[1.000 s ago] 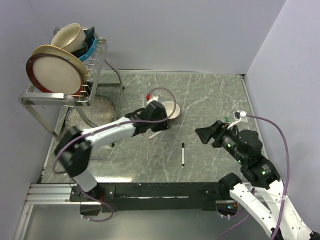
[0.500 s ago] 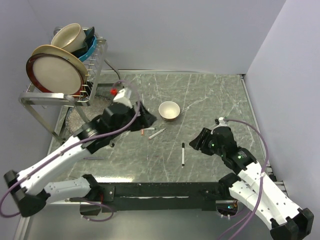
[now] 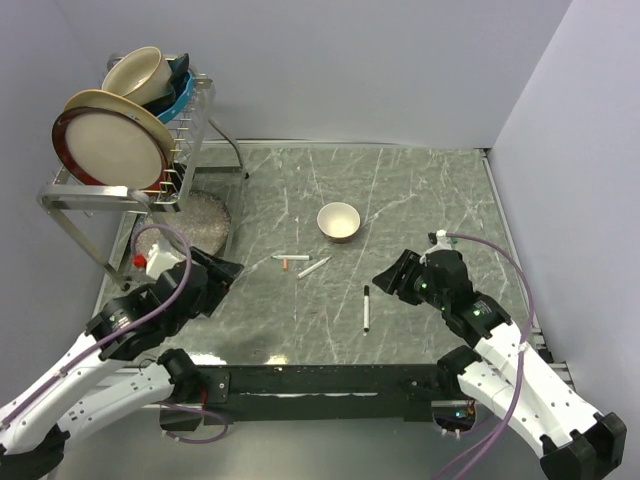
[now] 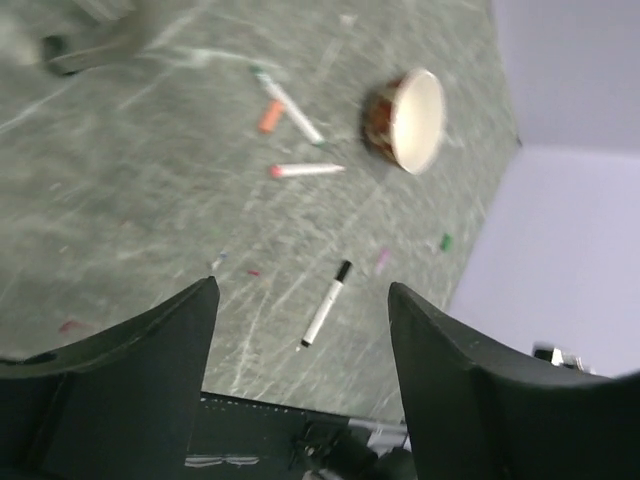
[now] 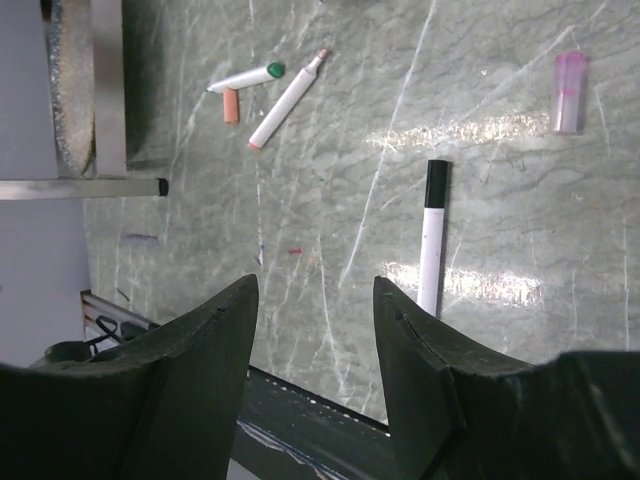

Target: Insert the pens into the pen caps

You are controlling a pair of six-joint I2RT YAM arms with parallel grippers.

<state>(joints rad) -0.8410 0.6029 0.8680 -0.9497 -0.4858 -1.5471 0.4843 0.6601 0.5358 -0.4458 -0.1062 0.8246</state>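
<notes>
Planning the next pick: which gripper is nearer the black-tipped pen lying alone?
Right. The right gripper hovers just right of the far end of the black-tipped pen. The left gripper is well off to its left.

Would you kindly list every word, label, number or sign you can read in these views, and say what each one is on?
No text can be read in any view. The pens show plain white barrels with no legible print, and the bowl and the plates bear no visible lettering.
</notes>
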